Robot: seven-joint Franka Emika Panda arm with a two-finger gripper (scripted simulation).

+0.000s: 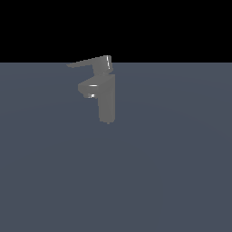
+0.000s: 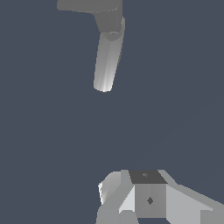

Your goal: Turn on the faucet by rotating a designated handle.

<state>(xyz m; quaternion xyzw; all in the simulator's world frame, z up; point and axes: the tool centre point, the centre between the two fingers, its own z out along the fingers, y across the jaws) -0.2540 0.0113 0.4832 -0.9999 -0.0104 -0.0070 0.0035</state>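
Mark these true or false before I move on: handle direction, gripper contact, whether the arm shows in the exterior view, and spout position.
1. The handle points toward the exterior view's left. True.
2. The gripper is clamped on the handle. False: in the wrist view it sits apart from the faucet, with bare surface between them.
3. The arm shows in the exterior view. False: only the faucet stands there.
4. The spout sits below the handle, on the same side of the column. True.
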